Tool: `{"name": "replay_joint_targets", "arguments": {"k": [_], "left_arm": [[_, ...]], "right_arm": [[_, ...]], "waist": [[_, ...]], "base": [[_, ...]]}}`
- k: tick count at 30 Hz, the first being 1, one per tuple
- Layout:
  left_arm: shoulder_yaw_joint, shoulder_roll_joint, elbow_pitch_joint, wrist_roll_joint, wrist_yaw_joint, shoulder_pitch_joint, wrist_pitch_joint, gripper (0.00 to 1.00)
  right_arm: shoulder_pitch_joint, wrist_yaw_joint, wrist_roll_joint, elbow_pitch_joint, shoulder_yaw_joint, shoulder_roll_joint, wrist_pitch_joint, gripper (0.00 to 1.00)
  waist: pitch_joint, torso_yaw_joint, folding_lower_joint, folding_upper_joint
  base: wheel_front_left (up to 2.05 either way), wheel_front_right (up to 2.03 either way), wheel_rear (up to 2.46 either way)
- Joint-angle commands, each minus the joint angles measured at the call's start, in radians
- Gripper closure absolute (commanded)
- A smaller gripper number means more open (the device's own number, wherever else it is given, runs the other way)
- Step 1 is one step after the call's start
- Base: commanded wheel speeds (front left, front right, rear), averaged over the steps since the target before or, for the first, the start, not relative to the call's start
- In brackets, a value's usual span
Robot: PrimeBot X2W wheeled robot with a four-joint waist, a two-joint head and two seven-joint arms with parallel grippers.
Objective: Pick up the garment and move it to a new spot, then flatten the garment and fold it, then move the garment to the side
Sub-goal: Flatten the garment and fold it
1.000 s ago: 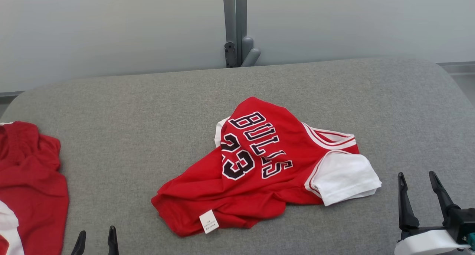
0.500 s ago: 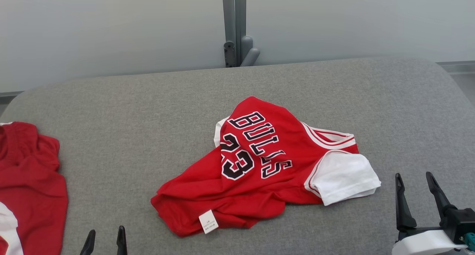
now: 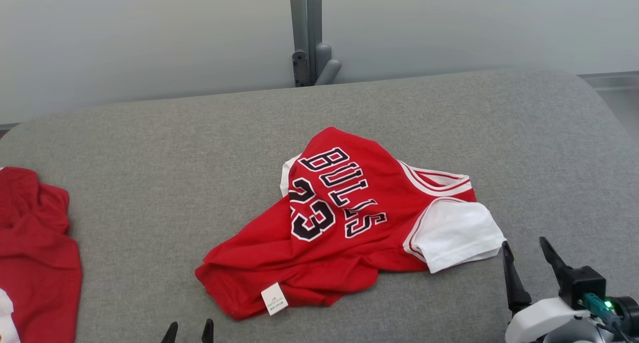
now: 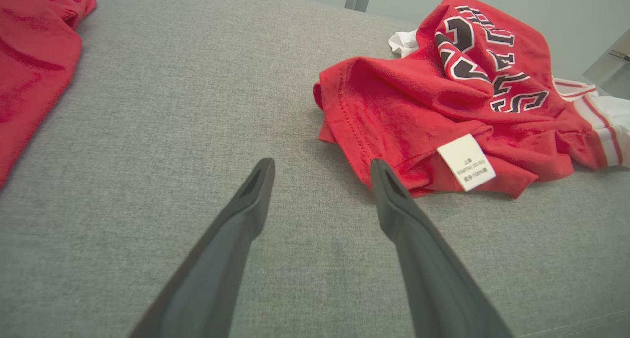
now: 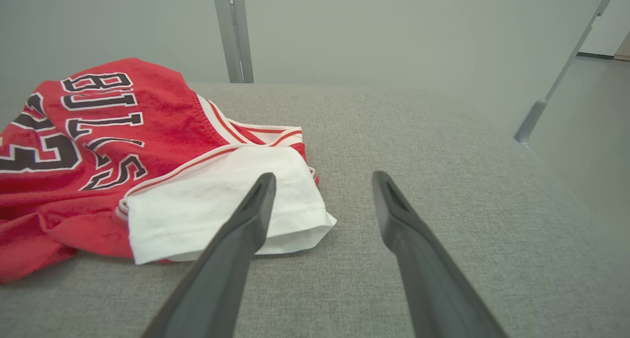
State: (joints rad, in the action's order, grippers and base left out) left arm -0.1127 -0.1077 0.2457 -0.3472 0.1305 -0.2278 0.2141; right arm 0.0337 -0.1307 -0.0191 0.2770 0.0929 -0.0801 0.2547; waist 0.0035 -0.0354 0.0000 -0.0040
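The crumpled red knit jersey with black-and-white BULLS 23 lettering point(image 3: 349, 218) lies bunched at the middle of the grey fabric-covered table point(image 3: 150, 148), not yet lifted. Its white short sleeve point(image 3: 457, 230) sticks out at the heap's 4 o'clock. A small white care label point(image 3: 273, 298) shows on the folded hem at 7 o'clock.

The left gripper point(image 3: 189, 330) peeks in at the head view's 7 o'clock edge, its two dark fingers spread apart and empty. In its wrist view one fingertip sits just beside the red hem near the label, which reads as lining up to take that corner.

The right gripper point(image 3: 525, 244) stands at 4 o'clock, fingers likewise splayed and holding nothing, tips just beside the sleeve's outer edge. Whether a tip touches the cloth I cannot tell from these angles.

Splayed fingers at opposite ends of the heap suit a two-point lift, so the jersey would hang open rather than knot up.

A second red cloth heap point(image 3: 35, 243) lies at 9 o'clock, well apart, and I judge it no part of this step. A grey metal post point(image 3: 304, 33) rises behind the table at 12 o'clock.
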Motion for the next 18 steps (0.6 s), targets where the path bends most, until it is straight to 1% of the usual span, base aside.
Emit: {"name": "replay_joint_targets", "arguments": {"k": [1, 8, 13, 18], "left_arm": [[-0.013, -0.006, 0.006, -0.011, 0.0, 0.026, -0.023, 0.0], [-0.054, 0.007, 0.001, -0.105, 0.0, 0.083, -0.168, 0.0], [-0.053, 0.009, 0.0, -0.134, -0.002, 0.108, -0.219, 0.0], [-0.066, 0.013, 0.009, -0.163, -0.003, 0.13, -0.265, 0.0]], "right_arm": [[-0.031, 0.0, 0.01, 0.026, -0.02, -0.015, -0.021, 0.0], [-0.164, 0.0, 0.009, 0.152, -0.126, -0.084, -0.184, 0.0], [-0.221, 0.0, 0.002, 0.202, -0.158, -0.11, -0.235, 0.0], [-0.271, 0.0, -0.005, 0.265, -0.183, -0.122, -0.249, 0.0]], "waist": [[0.009, -0.007, 0.0, 0.004], [0.047, -0.012, 0.0, 0.004], [0.071, -0.01, 0.0, 0.004], [0.091, -0.01, 0.0, 0.004]], "base": [[0.0, 0.0, 0.0], [0.0, 0.0, 0.0], [0.0, 0.0, 0.0], [0.0, 0.0, 0.0]]}}
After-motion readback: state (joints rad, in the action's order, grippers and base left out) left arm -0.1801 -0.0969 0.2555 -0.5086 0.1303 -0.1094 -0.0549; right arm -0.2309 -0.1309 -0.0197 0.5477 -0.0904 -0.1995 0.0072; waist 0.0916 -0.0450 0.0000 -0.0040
